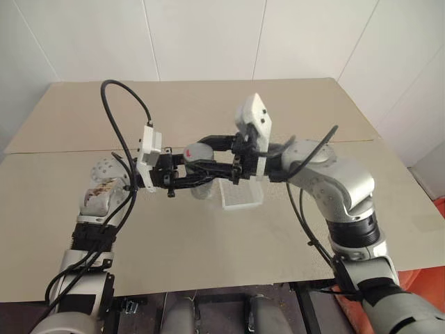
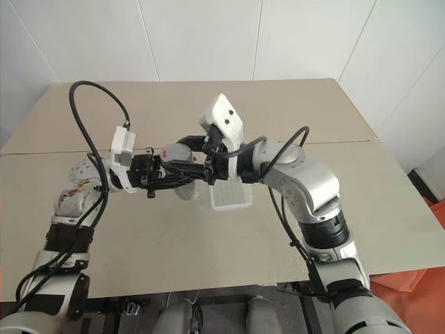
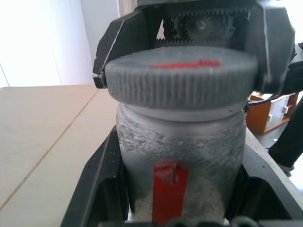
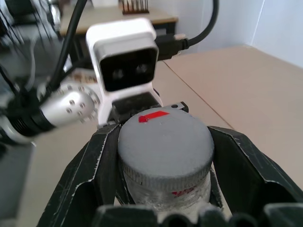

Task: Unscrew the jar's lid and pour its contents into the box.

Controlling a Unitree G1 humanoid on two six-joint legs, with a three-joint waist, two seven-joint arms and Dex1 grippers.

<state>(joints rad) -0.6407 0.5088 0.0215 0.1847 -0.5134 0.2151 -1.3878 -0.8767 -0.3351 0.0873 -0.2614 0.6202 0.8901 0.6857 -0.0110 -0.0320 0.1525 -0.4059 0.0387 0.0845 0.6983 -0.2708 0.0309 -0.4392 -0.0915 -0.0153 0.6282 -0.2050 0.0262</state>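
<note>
The jar (image 3: 180, 156) is held upright in the air above the middle of the table (image 1: 83, 209), clear of its surface, between the two grippers, which meet there from opposite sides. The left gripper (image 1: 191, 174) is closed on the jar's body: in the left wrist view a black finger (image 3: 97, 184) is seen pressed against each side of the clouded wall, on which a red strip (image 3: 169, 191) runs downward. The lid (image 4: 164, 144) is seated on the jar's mouth, grey, with a ribbed edge and a short red mark (image 4: 152, 116) on its flat top. The right gripper (image 1: 205, 154) is closed on the lid: in the right wrist view its two black fingers (image 4: 94, 165) are set against opposite sides of the ribbed edge, and in the head views the same fingers are seen reaching level across to the lid from the right side. The lid thus lies between the right gripper's fingers and directly above the left gripper's grasp. The contents cannot be made out through the clouded wall. The box (image 1: 240, 195) is seen on the table just beyond and below the jar, slightly toward the right edge, partly covered by the right wrist; whether anything lies in it cannot be told. A black cable (image 1: 118, 118) is looped above the left arm.
</note>
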